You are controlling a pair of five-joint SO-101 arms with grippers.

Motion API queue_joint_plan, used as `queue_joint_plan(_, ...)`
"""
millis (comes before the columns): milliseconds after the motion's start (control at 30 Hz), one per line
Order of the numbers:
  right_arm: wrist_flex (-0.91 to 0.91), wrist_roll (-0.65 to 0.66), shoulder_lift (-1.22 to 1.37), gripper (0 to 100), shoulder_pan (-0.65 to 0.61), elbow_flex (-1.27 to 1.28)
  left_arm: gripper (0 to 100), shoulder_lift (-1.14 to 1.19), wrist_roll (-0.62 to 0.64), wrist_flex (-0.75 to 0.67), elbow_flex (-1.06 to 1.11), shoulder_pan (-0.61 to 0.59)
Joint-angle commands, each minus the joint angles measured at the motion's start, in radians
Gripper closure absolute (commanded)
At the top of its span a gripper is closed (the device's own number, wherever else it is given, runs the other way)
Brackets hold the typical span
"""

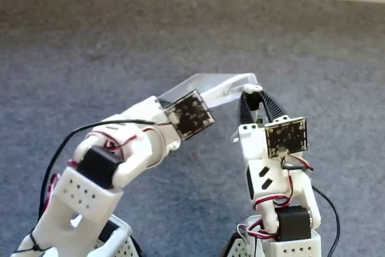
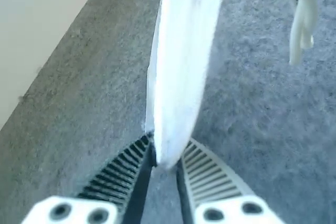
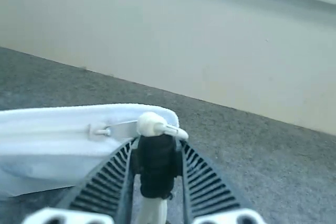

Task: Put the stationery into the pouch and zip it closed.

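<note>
Left hand (image 2: 165, 157), right hand (image 3: 157, 148) on pouch (image 1: 212, 86)

You cannot tell what the pouch (image 1: 212, 83) holds, because its see-through wall is partly hidden. From above, the left wrist's camera board (image 1: 189, 115) covers the left gripper (image 2: 167, 142) and the pouch end it grips. In the left wrist view the pouch is a blur and its far end is cut off. In the right wrist view the right gripper (image 3: 156, 148) hides the lower part of the black zip pull (image 3: 156, 169). The pouch runs out of frame there, so you cannot judge how far the zip is drawn.
</note>
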Motion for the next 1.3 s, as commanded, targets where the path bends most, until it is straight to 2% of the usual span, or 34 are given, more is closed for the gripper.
queue_joint_plan(0,-0.025,-0.009,0.004,99.5,0.056,-0.021,100,-0.139,-0.043,0.104,0.002,-0.085)
queue_joint_plan(433,-0.025,-0.008,0.004,99.5,0.056,-0.021,100,-0.380,-0.081,0.264,0.005,-0.302)
queue_joint_plan(667,-0.022,-0.006,0.004,99.5,0.056,-0.021,100,-0.487,-0.077,0.336,0.007,-0.311)
queue_joint_plan(900,-0.019,-0.008,-0.004,99.0,0.051,-0.021,100,-0.516,-0.075,0.316,0.137,-0.311)
queue_joint_plan(1033,0.024,-0.009,-0.004,87.5,0.045,-0.022,100,-0.518,-0.046,0.279,0.176,-0.311)
queue_joint_plan(1133,0.067,-0.009,-0.004,78.5,-0.012,-0.022,100,-0.518,-0.038,0.276,0.174,-0.311)
queue_joint_plan(1267,0.094,-0.008,-0.004,76.7,-0.067,-0.022,100,-0.518,-0.003,0.275,0.174,-0.312)
